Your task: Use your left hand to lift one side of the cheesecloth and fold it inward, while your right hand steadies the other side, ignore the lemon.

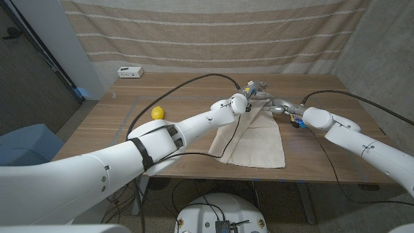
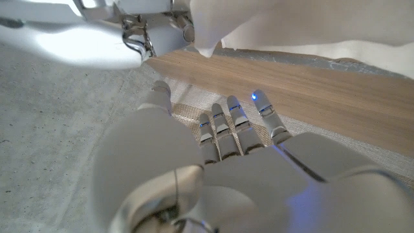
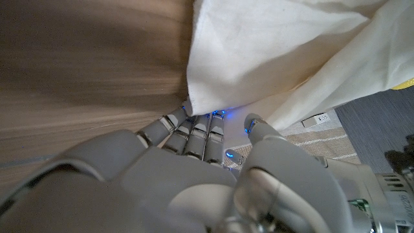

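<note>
Your left hand [image 1: 251, 88] open, at 12 o'clock end of cheesecloth [image 1: 255, 139]; long axis runs 12–6; right hand [image 1: 277, 107] pinching far right corner

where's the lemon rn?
Head view: the lemon sits on the table's left half, just beyond the left arm, well left of the cheesecloth.

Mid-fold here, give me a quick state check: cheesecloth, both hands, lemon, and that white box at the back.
cheesecloth: partly folded, lying on the table, far end bunched between the hands.
left hand: at the cloth's far end; fingers extended in the left wrist view, grip cannot be told.
right hand: fingers on the cloth's edge, steadying it.
lemon: untouched, on the table left of the cloth.
white box: at the table's far left edge.
</note>
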Available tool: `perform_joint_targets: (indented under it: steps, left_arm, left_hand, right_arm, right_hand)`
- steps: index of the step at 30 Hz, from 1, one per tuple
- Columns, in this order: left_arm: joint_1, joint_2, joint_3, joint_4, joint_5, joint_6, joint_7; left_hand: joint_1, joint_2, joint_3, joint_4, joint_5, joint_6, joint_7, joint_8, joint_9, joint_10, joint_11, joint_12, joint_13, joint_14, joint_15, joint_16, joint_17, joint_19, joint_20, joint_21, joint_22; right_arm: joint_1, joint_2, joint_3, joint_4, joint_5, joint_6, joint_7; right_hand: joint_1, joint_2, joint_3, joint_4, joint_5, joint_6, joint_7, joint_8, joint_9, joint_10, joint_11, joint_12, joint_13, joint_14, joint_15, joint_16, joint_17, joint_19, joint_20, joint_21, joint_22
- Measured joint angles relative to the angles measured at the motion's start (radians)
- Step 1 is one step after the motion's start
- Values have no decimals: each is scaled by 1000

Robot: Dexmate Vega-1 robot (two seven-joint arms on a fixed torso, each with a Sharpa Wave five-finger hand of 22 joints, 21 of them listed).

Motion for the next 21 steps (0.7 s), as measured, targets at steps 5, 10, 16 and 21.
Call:
perform_joint_targets:
  steps: [5, 10, 16, 21]
  left_arm:
    - [44, 68, -11, -137, 15, 31, -18]
    - [89, 141, -20, -293, 57, 94, -10]
    - [143, 228, -24, -482, 101, 180, -19]
    - [186, 291, -31, -634, 160, 305, -33]
  left_hand:
    - [-7, 6, 1, 3, -7, 0, 0, 5, 0, 0, 0, 4, 0, -1, 0, 4, -2, -8, 8, -9, 0]
    - [-54, -7, -12, 16, -18, 17, -3, 23, 0, 30, 8, 29, 3, 14, -16, 22, 0, -15, 4, -17, 3]
    - [-93, -27, -26, 27, -35, 39, -1, 27, 0, 38, 9, 38, 12, 32, -16, 35, 6, 12, -12, -21, 3]
    - [-98, -32, -26, 26, -38, 39, -1, 27, 3, 43, 14, 38, 17, 41, -17, 45, 6, 39, -23, -21, 3]
  right_arm:
    - [-25, -5, 26, -9, 26, 23, -27]
    - [-59, -10, 63, -26, 40, 48, -63]
    - [-82, -15, 86, -46, 42, 74, -126]
    - [-115, -23, 117, -81, 39, 84, -183]
  right_hand:
    - [-13, -7, -2, 2, 0, -57, -11, -8, 0, -68, 9, -7, 0, -6, 9, 0, 5, -11, 11, 0, 4]
    - [-37, -31, -29, 0, 0, -118, -22, -8, 5, -145, 10, -14, 7, -13, 53, -5, 5, -30, 31, -8, 5]
    - [-54, -40, -51, -12, 0, -163, -33, -8, 5, -204, 0, -13, 6, -63, 70, -14, 7, -79, 40, -19, 4]
    - [-58, -44, -63, -24, 0, -176, -38, -3, 5, -230, -7, -9, 6, -100, 62, -14, 7, -135, 34, -19, 4]
